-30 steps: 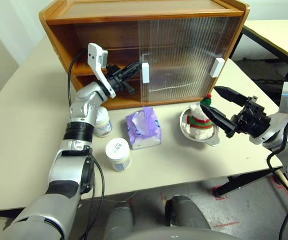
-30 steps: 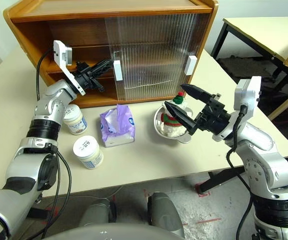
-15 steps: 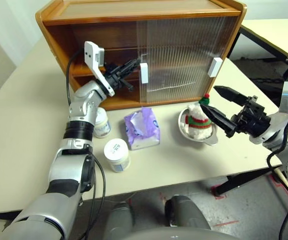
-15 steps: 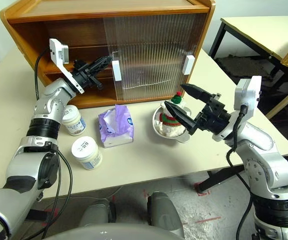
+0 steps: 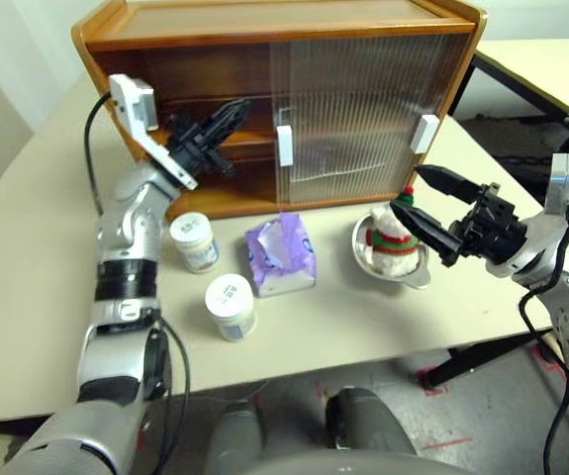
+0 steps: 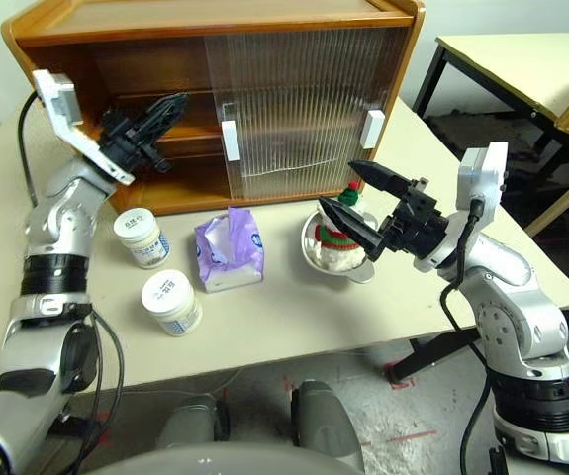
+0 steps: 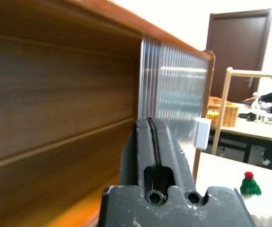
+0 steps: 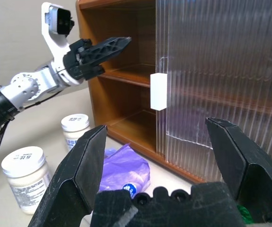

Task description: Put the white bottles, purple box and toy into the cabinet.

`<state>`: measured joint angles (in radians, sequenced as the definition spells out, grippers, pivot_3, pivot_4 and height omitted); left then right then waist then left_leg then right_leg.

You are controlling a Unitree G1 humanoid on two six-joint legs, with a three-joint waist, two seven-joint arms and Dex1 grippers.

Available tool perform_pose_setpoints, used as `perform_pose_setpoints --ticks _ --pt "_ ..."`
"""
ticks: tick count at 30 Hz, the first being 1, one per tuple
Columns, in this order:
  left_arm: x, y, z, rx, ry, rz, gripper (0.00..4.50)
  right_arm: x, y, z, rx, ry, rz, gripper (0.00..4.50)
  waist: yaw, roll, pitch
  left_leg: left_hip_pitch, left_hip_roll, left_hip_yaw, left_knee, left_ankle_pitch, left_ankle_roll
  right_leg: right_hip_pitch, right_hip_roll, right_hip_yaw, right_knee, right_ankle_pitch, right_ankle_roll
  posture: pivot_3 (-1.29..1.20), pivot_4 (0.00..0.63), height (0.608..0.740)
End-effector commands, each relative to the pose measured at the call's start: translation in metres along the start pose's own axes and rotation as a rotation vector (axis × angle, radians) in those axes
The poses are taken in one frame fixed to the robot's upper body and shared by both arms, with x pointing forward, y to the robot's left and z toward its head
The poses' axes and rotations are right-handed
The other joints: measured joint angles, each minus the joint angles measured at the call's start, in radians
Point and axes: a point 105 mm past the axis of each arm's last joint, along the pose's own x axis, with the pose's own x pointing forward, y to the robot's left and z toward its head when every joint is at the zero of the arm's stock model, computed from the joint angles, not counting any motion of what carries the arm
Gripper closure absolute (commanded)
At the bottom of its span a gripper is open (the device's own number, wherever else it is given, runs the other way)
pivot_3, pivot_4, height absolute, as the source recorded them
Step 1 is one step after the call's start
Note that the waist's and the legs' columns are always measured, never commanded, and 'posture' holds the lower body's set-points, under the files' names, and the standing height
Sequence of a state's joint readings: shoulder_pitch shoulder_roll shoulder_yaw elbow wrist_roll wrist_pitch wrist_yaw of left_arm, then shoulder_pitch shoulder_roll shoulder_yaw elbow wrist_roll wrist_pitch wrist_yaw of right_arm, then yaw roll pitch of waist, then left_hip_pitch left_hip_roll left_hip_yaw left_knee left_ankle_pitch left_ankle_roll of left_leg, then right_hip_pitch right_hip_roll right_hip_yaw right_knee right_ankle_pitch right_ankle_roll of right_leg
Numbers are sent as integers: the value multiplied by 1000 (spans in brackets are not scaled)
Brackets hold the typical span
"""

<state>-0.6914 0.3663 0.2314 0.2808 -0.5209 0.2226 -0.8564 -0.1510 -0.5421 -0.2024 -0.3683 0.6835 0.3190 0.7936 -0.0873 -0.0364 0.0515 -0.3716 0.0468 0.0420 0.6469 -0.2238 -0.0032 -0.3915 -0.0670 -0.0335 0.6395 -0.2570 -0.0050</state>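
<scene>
We are holding our left gripper up at the cabinet's open left half, fingers pressed together on nothing, level with the inner shelf. Our right gripper is hanging with its jaws spread wide and empty just above the toy, which is sitting in a metal bowl in front of the closed door. All four items are waiting on the table: one jar near the cabinet's base, the other jar closer to us, and the box between the jars and the bowl. We are judging the jars to be rigid and smooth, likely slippery under hard fingers, so a grip across the body below the lid looks safest. The box is looking soft and light; it should give under pressure, so we would pinch its narrow sides rather than the loose tissue. The toy is plush and squashy, forgiving anywhere round its middle, though the bowl may slide.
</scene>
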Motion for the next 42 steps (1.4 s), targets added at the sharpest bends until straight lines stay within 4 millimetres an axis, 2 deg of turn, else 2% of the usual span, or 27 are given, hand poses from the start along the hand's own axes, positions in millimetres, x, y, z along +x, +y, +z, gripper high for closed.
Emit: perform_pose_setpoints --ticks 1,5,9,13,18,24,32,42 --pt "-14 1 14 -9 -10 33 3106 0 -1 -4 2 11 10 0 5 0 0 0 0 0 0 0 0 0 0 0 0 0 0 -47 0 740" --pt "-49 4 16 28 41 108 1511 3 -2 -7 14 15 32 0 21 0 0 2 0 0 0 0 0 0 0 4 2 0 0 -1 0 740" --pt "-68 4 10 34 82 151 23 6 -3 -9 17 14 47 0 46 0 0 5 0 1 0 0 -1 0 0 7 4 0 0 18 0 740" --pt "-99 3 -8 25 164 196 23 10 -5 -9 19 16 63 0 59 0 0 5 0 3 0 -2 -4 0 -1 8 3 0 -1 39 0 740" --pt "-127 0 -31 8 255 228 23 13 -5 -9 21 14 79 0 80 0 0 4 0 4 0 -2 -4 -2 -1 8 3 0 -1 50 0 740" --pt "-147 -11 -59 -20 352 215 23 12 -5 -8 21 16 81 0 89 -1 0 2 1 6 0 -3 -4 -4 -1 8 3 -1 -2 45 0 740" --pt "-156 -10 -80 6 406 206 23 12 -4 -6 17 16 76 0 101 0 0 0 1 9 -1 -3 -4 -8 -1 9 3 0 -3 24 0 740" --pt "-152 -11 -98 40 426 143 23 11 -4 -4 9 14 65 0 100 -1 -1 -3 1 12 -1 -3 -4 -12 -1 11 4 0 -3 -4 0 740"
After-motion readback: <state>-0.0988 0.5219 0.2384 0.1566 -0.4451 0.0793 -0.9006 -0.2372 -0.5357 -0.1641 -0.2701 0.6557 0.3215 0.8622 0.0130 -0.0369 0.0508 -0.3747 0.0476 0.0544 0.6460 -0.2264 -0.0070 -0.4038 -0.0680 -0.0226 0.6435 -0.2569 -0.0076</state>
